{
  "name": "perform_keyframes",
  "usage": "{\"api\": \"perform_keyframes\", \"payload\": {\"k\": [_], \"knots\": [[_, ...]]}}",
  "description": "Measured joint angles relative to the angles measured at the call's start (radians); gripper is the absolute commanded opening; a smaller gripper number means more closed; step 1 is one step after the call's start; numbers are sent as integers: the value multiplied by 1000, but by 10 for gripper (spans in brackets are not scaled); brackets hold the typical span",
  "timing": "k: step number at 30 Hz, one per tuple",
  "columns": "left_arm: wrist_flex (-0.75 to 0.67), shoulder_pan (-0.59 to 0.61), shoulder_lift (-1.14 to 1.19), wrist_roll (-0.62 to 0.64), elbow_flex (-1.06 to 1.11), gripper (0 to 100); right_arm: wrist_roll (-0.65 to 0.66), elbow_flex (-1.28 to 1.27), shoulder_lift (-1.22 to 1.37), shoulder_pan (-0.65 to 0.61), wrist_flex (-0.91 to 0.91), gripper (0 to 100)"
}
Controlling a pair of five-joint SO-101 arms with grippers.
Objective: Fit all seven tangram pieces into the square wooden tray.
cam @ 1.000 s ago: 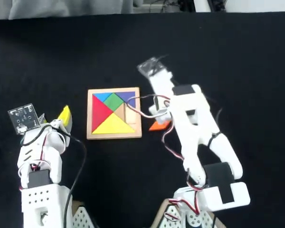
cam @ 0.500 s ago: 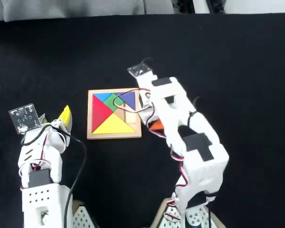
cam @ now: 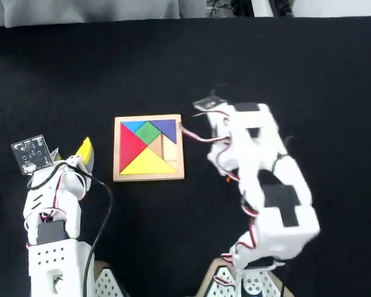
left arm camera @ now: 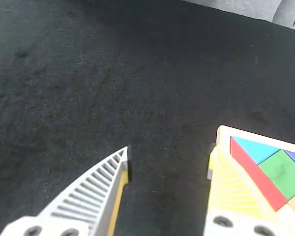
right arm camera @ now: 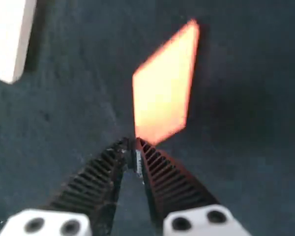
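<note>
From above, my right arm (cam: pixel 253 161) hides nearly all of the orange parallelogram (right arm camera: pixel 164 88). The piece lies flat on the black table (cam: pixel 309 68), off the right edge of the square wooden tray (cam: pixel 148 177). The right gripper (right arm camera: pixel 135 143) has its fingers pressed together, tips at the piece's near corner. I can't tell whether they pinch it. Six pieces sit in the tray, with a bare slot by its right rim. My left gripper (left arm camera: pixel 169 152) is spread wide and holds nothing, near the tray's left rim, and one finger cuts off part of the tray.
</note>
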State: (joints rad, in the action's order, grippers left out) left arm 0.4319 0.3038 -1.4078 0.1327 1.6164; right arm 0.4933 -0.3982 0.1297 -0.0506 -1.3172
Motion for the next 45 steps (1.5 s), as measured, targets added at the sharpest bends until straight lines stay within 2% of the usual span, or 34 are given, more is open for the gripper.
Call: {"api": "perform_keyframes", "payload": {"k": [3, 7, 12, 22, 30, 45], "knots": [[0, 0, 0, 0, 0, 263, 18, -29, -146, 2, -21, 15], [0, 0, 0, 0, 0, 263, 21, -127, -370, -74, -2, 28], [0, -5, 0, 0, 0, 263, 25, -318, -482, -164, 132, 227], [0, -5, 0, 0, 0, 263, 11, -342, -311, -170, 279, 227], [0, -5, 0, 0, 0, 263, 11, -261, -157, -170, 293, 227], [0, -5, 0, 0, 0, 263, 41, -236, -181, -163, 296, 230]]}}
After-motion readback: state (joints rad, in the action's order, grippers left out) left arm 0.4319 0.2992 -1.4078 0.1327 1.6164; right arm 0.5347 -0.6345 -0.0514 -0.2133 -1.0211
